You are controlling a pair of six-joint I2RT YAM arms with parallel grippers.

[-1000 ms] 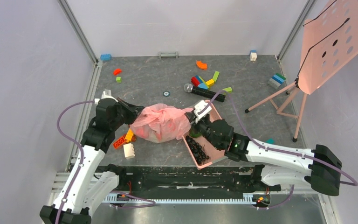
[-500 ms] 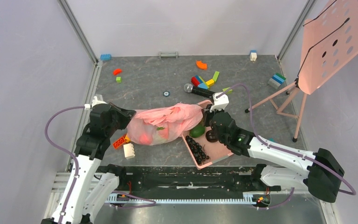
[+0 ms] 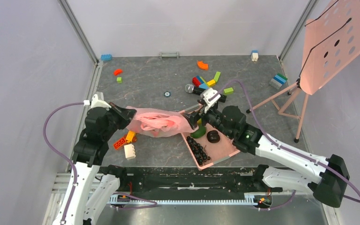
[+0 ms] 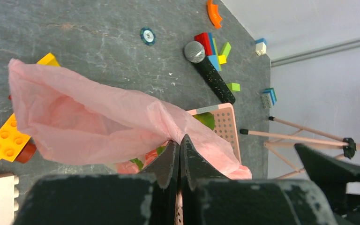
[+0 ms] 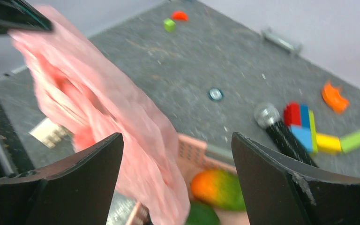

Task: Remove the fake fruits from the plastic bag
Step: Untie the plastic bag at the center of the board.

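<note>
Plastic bag (image 3: 157, 123) was stretched betw. your two grippers, just beside the pink basket (image 3: 220, 147), with fake fruits (image 4: 143, 159) showing red & green through the film. Your L gripper (image 4: 180, 145) pinched one end tight; your R gripper (image 5: 176, 138) gaped wide around the other.
</note>
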